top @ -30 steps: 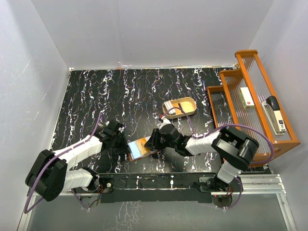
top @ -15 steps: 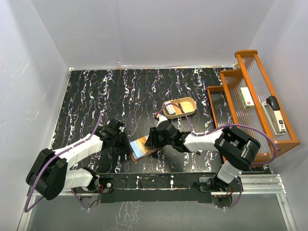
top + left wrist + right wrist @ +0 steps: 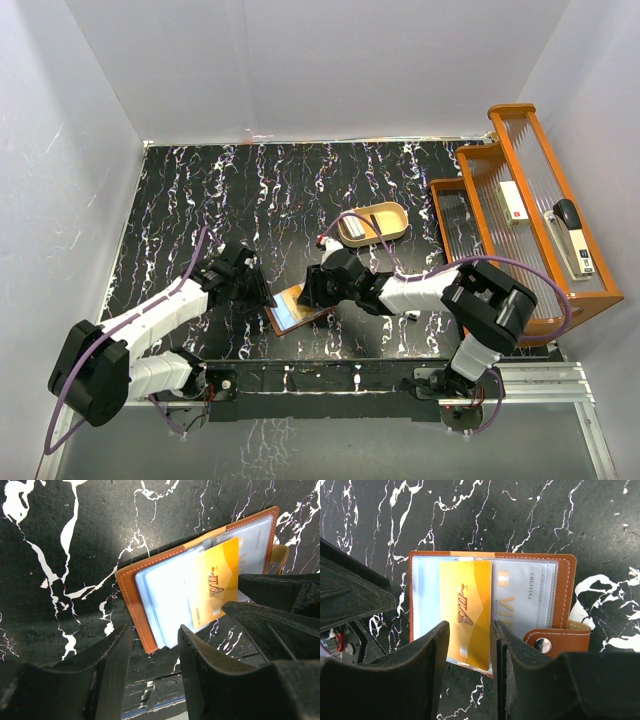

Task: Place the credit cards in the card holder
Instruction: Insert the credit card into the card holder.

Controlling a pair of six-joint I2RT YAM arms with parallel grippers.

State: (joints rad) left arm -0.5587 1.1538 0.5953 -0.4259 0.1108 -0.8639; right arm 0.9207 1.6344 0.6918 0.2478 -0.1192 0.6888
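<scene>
The card holder (image 3: pixel 566 590) lies open on the black marbled table, brown leather with clear blue-grey pockets. A gold VIP credit card (image 3: pixel 467 612) lies across its middle, its near end about level with the holder's edge. A silver credit card (image 3: pixel 520 600) sits in the right pocket. My right gripper (image 3: pixel 470 627) hovers open over the gold card's near end, jaws apart, gripping nothing. My left gripper (image 3: pixel 155 630) is open just off the holder's (image 3: pixel 131 592) corner, which shows between its fingers. From above, both grippers (image 3: pixel 262 297) (image 3: pixel 308 293) flank the holder (image 3: pixel 290 310).
A tan oval tray (image 3: pixel 373 222) with a white stick stands behind the right arm. An orange wooden rack (image 3: pixel 520 225) at the right holds a stapler (image 3: pixel 573 235) and a white box (image 3: pixel 514 200). The table's front edge (image 3: pixel 150 695) runs close beside the holder.
Both grippers have opened wider. The left one has let go of the holder's left edge and drawn back a little. The gold card lies loose on the holder.
</scene>
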